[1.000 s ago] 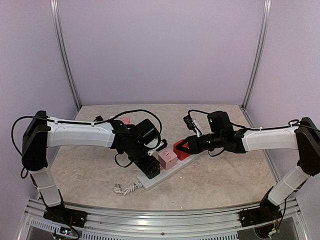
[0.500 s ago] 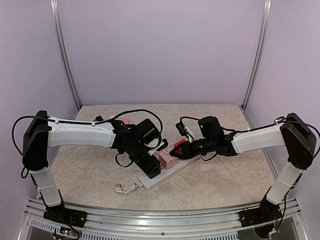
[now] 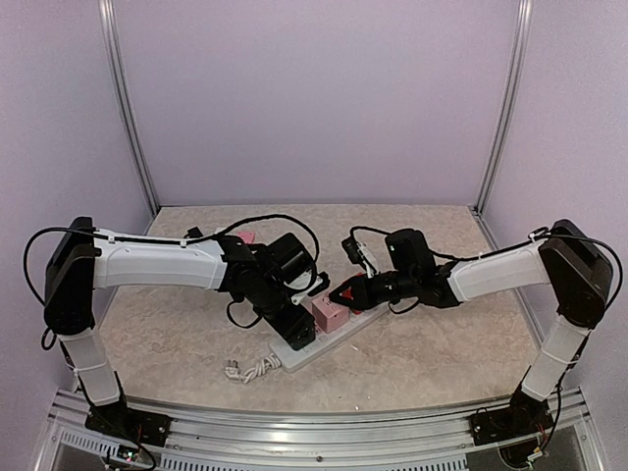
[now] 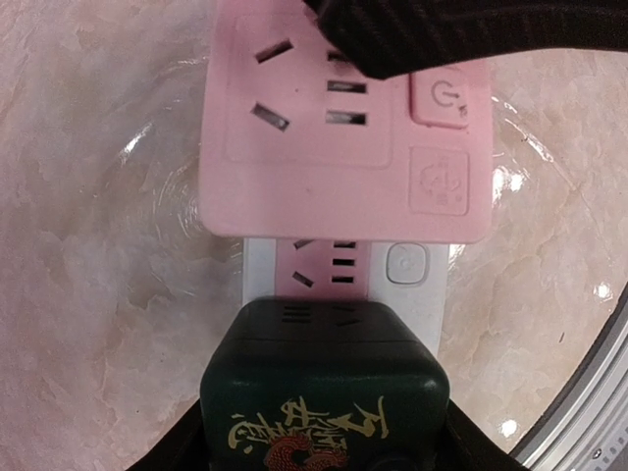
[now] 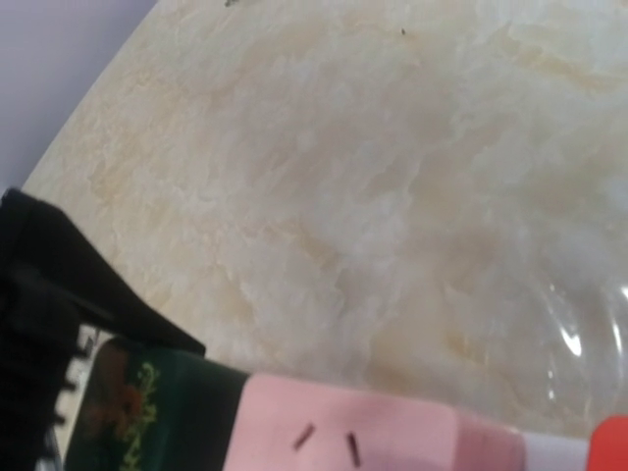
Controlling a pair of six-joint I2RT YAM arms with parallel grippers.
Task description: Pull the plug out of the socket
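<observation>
Running diagonally near-left to far-right, the socket [image 3: 306, 353] lies flat; left hand [image 3: 298, 335] clasps green cube [image 4: 324, 383]; right hand [image 3: 345, 294] unclear.

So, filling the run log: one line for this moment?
left fingers: around green cube adapter | right fingers: on pink cube adapter

Lab test booth, lilac walls [image 3: 314, 98], aluminium rails [image 3: 128, 108], marbled tabletop [image 3: 442, 363]

Pink adapter [image 4: 324, 177] and green adapter [image 4: 324, 373] cover the socket [image 4: 422, 304]; table [image 4: 98, 294] alongside open.
</observation>
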